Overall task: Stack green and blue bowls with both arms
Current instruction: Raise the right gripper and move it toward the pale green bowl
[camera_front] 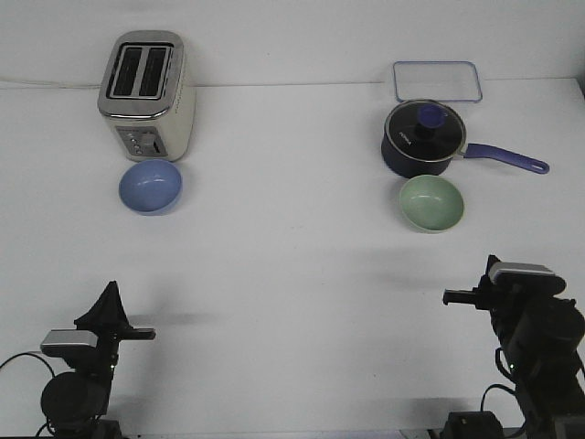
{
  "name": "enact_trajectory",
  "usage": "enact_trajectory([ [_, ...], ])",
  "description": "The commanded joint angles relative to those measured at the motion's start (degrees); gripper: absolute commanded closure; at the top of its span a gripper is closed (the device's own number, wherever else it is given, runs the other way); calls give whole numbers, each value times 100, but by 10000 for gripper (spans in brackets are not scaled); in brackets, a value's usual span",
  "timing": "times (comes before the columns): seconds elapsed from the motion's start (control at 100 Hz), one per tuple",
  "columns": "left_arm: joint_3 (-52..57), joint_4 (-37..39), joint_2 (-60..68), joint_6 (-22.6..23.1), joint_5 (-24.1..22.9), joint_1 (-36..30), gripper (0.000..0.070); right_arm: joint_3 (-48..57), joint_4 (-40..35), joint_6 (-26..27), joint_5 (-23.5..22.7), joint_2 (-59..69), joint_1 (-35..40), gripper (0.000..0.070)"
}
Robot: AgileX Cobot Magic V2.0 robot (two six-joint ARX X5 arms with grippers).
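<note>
Nearest the camera, the left gripper [111, 302] and the right gripper [475, 294] stand low at the front edge; their fingers are pressed together. The blue bowl [150, 187] sits toward the back-left corner, just beside a toaster [146, 93]. The green bowl [431, 202] sits back-right, near a saucepan [422, 139]. Both look light, stiff, smooth and matte, probably slippery; the thin rim seems the best hold.

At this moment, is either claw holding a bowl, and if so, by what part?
Nothing is held. The periwinkle blue round bowl and the pale mint green round bowl both sit on the table, far from the left claw and right claw.
</note>
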Motion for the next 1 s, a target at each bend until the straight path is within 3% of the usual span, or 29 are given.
enact_trajectory([
  [0.0, -114, 57, -9, 26, -20, 0, 689, 455, -328, 66, 4, 361, -2, 700],
  [0.26, -114, 57, -9, 26, -20, 0, 689, 1290, -1263, 68, -39, 1377, 0, 700],
  [0.64, -114, 57, -9, 26, -20, 0, 689, 1290, -1375, 90, -37, 1574, -2, 696],
  [0.7, -114, 57, -9, 26, -20, 0, 689, 1290, -1416, 90, -37, 1574, -2, 653],
  [0.87, -114, 57, -9, 26, -20, 0, 689, 1290, -1541, 85, -37, 1574, -2, 299],
  [0.99, -114, 57, -9, 26, -20, 0, 689, 1290, -1622, 87, -37, 1574, -2, 269],
])
